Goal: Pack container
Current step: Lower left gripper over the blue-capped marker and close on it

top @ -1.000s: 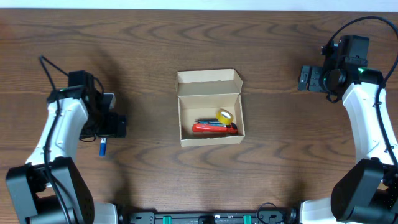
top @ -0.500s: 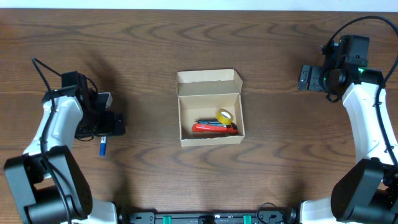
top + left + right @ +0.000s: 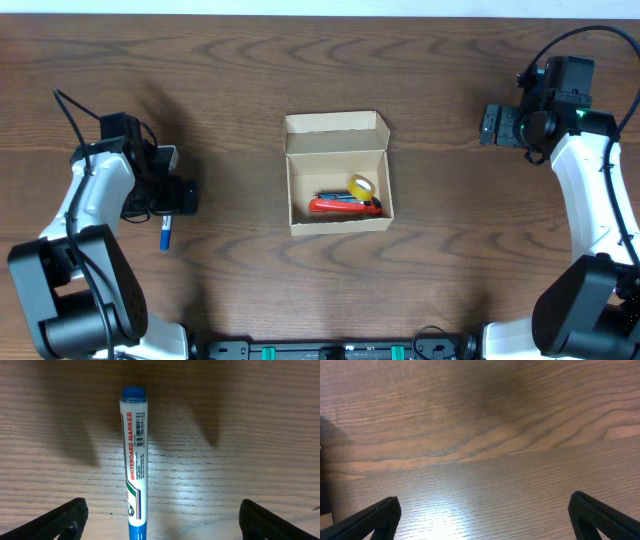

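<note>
Left arm lowered slightly left of container (image 3: 335,170) over last second; right arm unchanged. Container flap open, red cutter (image 3: 335,206) and yellow tape roll (image 3: 361,187) already inside. Blue whiteboard marker (image 3: 135,465) lies out on table (image 3: 450,260), well left of container. Judgement: part packed; marker in, then flap shut. Left gripper (image 3: 162,512) spread wide, marker between jaws, off-centre, untouched. Right gripper (image 3: 484,505) spread, empty, far right of container.

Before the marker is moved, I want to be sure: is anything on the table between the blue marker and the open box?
Nothing visible does. The marker lies at the left, the container stands open at the centre, and only bare table is between them.
</note>
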{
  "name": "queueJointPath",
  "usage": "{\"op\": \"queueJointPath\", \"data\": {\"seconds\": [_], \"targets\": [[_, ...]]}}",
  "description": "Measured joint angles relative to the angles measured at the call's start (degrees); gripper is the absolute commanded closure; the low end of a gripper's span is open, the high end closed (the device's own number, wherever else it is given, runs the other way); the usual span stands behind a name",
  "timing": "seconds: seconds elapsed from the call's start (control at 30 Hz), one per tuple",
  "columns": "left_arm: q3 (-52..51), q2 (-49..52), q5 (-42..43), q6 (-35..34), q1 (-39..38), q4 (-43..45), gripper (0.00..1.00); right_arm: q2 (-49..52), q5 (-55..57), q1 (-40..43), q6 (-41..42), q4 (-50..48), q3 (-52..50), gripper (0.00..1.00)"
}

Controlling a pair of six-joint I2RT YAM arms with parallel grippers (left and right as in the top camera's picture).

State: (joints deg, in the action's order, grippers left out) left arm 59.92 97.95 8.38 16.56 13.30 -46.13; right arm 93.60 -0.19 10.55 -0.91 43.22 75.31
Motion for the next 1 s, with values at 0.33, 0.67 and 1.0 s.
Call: {"op": "queueJointPath", "data": {"seconds": [0.33, 0.67, 1.0], "targets": [[-0.02, 4.35, -0.22, -0.26, 0.00, 0.98, 0.04, 0.00, 0.00, 0.00, 0.02, -0.02, 0.00, 0.01], [0.13, 6.23, -0.87, -1.51, 0.00, 1.20, 0.05, 0.00, -0.02, 0.00, 0.00, 0.00, 0.00, 0.01], [0.37, 6.54, -1.36, -2.43, 0.00, 0.13, 0.05, 0.00, -0.02, 0.00, 0.00, 0.00, 0.00, 0.01]]}}
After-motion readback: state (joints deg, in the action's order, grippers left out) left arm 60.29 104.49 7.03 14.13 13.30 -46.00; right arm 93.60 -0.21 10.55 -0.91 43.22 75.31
